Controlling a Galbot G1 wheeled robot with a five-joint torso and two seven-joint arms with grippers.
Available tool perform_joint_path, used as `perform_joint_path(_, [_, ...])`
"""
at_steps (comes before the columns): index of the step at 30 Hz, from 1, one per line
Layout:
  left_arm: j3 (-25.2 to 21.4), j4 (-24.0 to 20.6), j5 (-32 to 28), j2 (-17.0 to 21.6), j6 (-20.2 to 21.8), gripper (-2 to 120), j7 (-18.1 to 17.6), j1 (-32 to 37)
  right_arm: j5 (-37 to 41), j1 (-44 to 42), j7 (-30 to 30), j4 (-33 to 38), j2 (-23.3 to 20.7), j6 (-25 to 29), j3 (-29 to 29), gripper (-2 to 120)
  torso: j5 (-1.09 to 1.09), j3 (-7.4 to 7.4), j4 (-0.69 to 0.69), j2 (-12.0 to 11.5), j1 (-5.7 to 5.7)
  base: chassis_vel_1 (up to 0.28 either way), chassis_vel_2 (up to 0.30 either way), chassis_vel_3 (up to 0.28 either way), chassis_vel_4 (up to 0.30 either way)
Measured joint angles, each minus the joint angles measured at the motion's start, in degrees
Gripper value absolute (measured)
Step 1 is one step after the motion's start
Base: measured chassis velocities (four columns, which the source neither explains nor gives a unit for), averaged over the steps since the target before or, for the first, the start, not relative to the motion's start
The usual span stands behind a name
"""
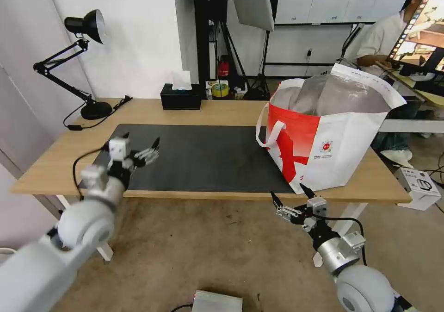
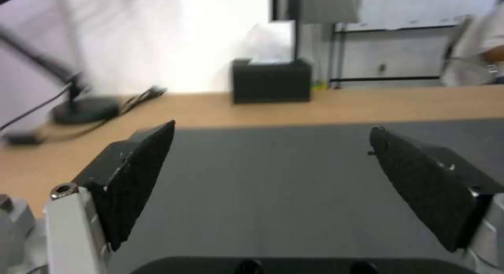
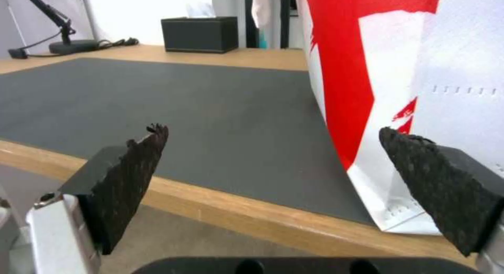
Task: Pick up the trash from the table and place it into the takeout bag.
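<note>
The takeout bag (image 1: 323,131) is stood upright on the right end of the table (image 1: 55,168), mouth open upward, foil lining exposed, its base overlapping the dark grey mat (image 1: 208,157) and reaching nearly to the front edge. The mat's long axis is run along the table. The left gripper (image 1: 141,149) is held over the mat's left part, jaws spread and empty. The right gripper (image 1: 291,198) is held off the front edge, just below the bag's near corner, jaws spread and empty. A black tissue box (image 1: 181,96) and desk lamp (image 1: 85,62) are set along the back edge.
</note>
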Motion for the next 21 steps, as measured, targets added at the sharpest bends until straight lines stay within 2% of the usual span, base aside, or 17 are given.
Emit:
perform_joint_path(7, [-6.6, 1.4, 4.4, -6.7, -6.4, 100, 2.4, 11.3, 0.0, 0.0, 0.0, 0.0, 0.0, 0.0, 0.0, 100, 0.00, 0.00, 0.00, 0.0, 0.01, 0.000, 0.000, 0.000, 0.000])
perform_joint_path(15, [-8.0, 0.2, 5.2, -9.6, -7.6, 100, 2.7, 15.9, 0.0, 0.0, 0.0, 0.0, 0.0, 0.0, 0.0, 100, 0.01, 0.00, 0.00, 0.0, 0.01, 0.000, 0.000, 0.000, 0.000])
perform_joint_path(21, [-8.1, -0.5, 5.0, -9.9, -7.6, 100, 2.7, 16.4, 0.0, 0.0, 0.0, 0.0, 0.0, 0.0, 0.0, 100, 0.01, 0.01, 0.00, 0.0, 0.01, 0.000, 0.000, 0.000, 0.000])
